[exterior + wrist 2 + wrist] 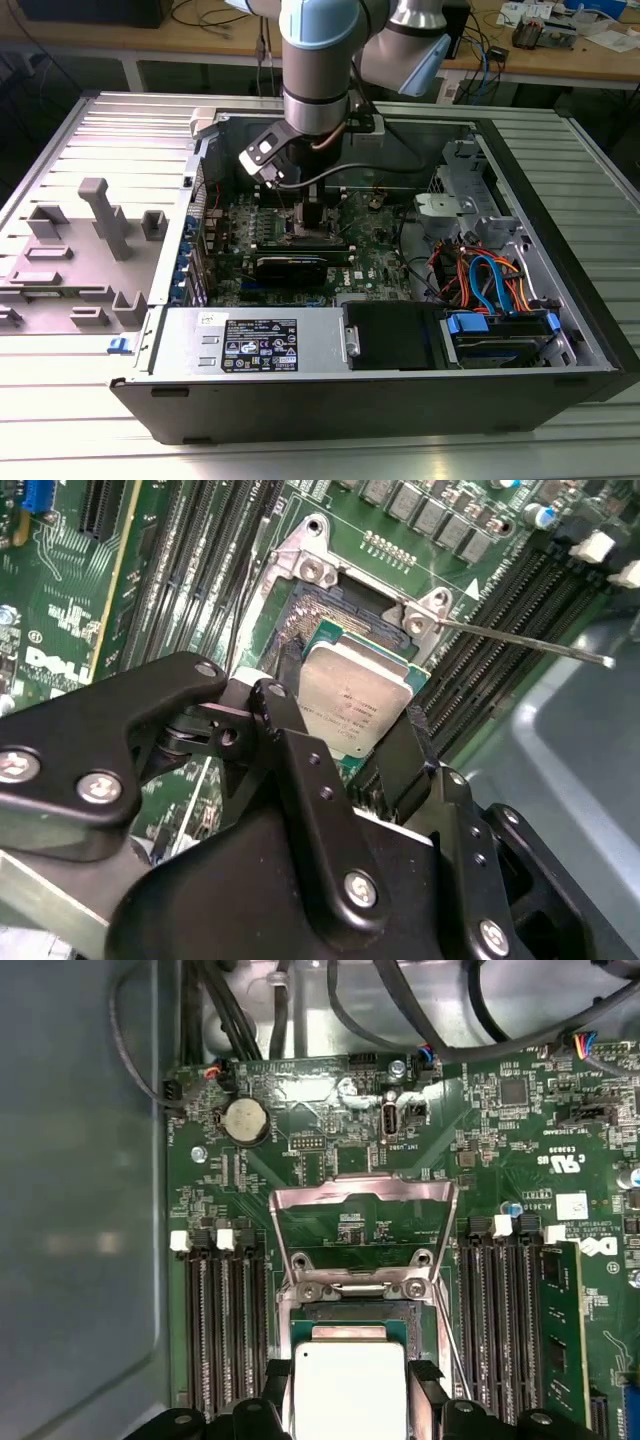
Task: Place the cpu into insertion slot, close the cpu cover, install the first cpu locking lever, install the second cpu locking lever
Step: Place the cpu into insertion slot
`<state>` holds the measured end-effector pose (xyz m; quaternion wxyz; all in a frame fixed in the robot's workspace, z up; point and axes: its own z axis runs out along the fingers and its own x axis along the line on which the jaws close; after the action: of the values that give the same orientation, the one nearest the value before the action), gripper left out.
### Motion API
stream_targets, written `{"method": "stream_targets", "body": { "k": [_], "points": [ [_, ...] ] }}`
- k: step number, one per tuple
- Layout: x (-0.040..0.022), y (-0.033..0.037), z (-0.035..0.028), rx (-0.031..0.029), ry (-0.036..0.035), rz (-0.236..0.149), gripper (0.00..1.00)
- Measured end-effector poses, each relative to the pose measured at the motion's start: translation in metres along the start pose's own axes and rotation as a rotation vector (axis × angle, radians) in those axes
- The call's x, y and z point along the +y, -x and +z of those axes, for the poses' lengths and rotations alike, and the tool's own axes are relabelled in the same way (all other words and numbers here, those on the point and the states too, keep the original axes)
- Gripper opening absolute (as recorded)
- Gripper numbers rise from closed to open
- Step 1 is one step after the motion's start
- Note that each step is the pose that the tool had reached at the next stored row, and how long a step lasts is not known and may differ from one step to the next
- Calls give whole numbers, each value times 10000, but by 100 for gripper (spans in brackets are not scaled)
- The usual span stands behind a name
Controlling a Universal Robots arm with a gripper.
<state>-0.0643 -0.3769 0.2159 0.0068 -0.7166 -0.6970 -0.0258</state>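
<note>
While cpu cover point(362, 1192) stands open, gripper point(350, 742) (jaws narrowed) seemingly clasps the cpu point(352, 690).

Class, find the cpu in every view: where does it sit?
Exterior view: hidden beneath the tool, mid-motherboard.
Second wrist view: the cpu, silver, gripped between the fingers.
First wrist view: the cpu, just over the socket.
Shared landmark: the socket's silver frame.

The cpu point(348, 1390) is dull silver-grey, the gripper point(350, 1400) black, the motherboard point(330, 1160) green, the cpu cover point(362, 1190) silver.
</note>
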Motion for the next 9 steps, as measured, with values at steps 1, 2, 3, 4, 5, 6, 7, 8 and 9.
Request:
{"method": "stream_targets", "body": {
  "k": [1,2,3,4,5,6,7,8,9],
  "points": [
    [0,6,23,3,-5,-111,55],
    [-1,14,35,6,-10,-221,55],
    [-2,21,46,8,-13,-288,55],
    [-8,30,58,10,-14,-312,55],
    [-8,32,60,10,-15,-313,55],
    [-9,35,62,10,-14,-314,55],
    [-9,37,63,10,-14,-314,55],
    [-9,40,64,7,-15,-315,55],
    [-9,46,71,8,-15,-315,55]
  ]
}}
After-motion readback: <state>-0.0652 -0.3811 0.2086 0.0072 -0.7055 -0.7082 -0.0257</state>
